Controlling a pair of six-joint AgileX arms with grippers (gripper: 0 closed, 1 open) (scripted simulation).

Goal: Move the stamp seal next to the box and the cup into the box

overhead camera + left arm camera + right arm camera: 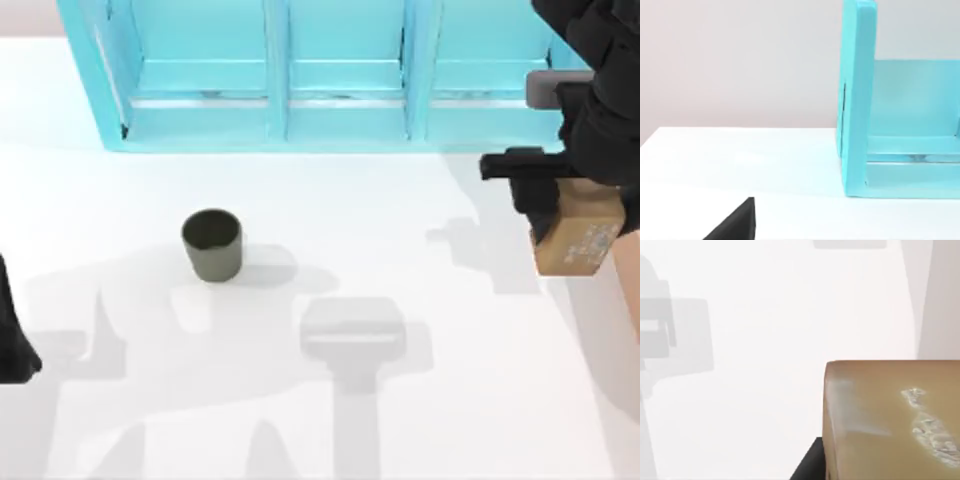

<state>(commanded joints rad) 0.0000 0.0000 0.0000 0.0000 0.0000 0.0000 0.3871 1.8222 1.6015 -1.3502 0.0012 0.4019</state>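
Right gripper [560, 205] at the right edge of the table, held above the surface and pinching the stamp seal [578, 232], a tan wooden block; its shadow falls well to the left on the white table [400, 250]. In the right wrist view the block [890, 420] shows a flat face with pale markings. It looks rigid and light; smooth flat sides suit a pinch across opposite faces. The cup [212, 243] stands upright left of centre, well apart from the block, in front of the turquoise cabinet [300, 80]. Probably light and stiff, its tapered wall may slip; grip across the rim. Left arm [15, 340] parked at the left edge, claw state impossible to tell
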